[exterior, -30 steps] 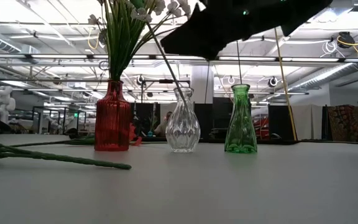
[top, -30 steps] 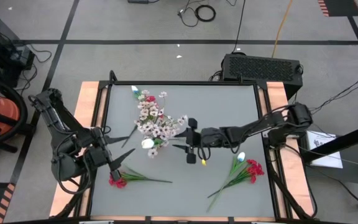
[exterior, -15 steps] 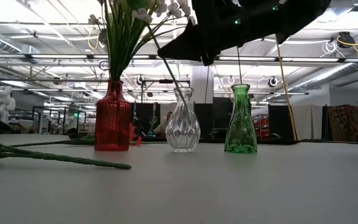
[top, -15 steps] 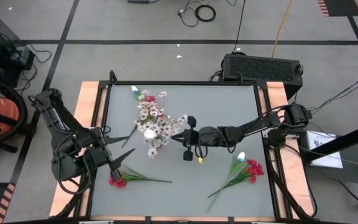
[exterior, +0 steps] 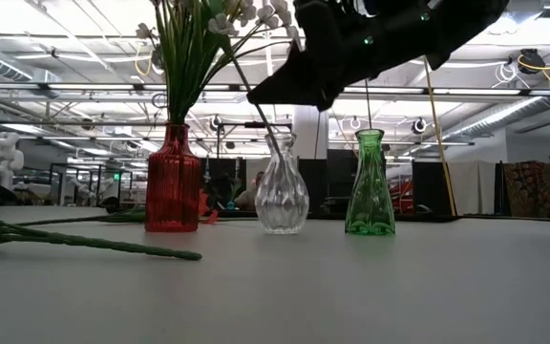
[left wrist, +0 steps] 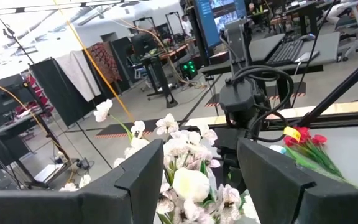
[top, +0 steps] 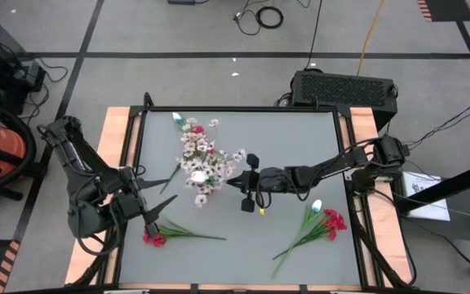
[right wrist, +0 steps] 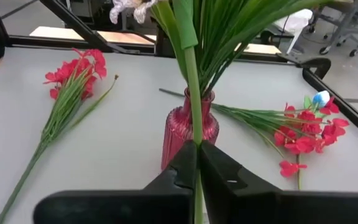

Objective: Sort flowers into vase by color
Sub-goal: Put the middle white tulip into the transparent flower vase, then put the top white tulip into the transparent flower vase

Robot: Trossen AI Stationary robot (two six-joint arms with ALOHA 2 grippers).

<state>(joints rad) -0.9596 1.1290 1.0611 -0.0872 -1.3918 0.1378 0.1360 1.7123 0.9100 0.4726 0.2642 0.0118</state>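
Three vases stand in a row in the low view: a red vase (exterior: 172,186) holding pinkish-white flowers (top: 198,151), a clear vase (exterior: 282,196) and a green vase (exterior: 369,186). A white-bud flower (top: 196,175) leans with its stem's lower end in the clear vase. My right gripper (top: 232,181) reaches in from the table's right and is shut on that stem, above the clear vase. My left gripper (top: 163,196) hangs open at the table's left, pointing level at the flowers, with nothing between its fingers (left wrist: 138,180). My right gripper pinches the white-bud flower's green stem (right wrist: 191,127) between its two fingers, partway up. The fingers come almost level from the table's right, tipped slightly down, and lie across the stem. The stem slants up, its lower end in the clear vase's neck (exterior: 277,143).
A red sprig (top: 155,237) lies near the table's front left, its stem pointing right. A bunch of red blooms with a white bud (top: 325,219) lies at the front right. Another red sprig (top: 188,124) lies at the far side behind the red vase.
My right gripper has shut on the white-bud flower's stem and sunk slightly over the clear vase. The white bud has swung a little toward the table's far edge while the stem's lower end stayed in the vase.
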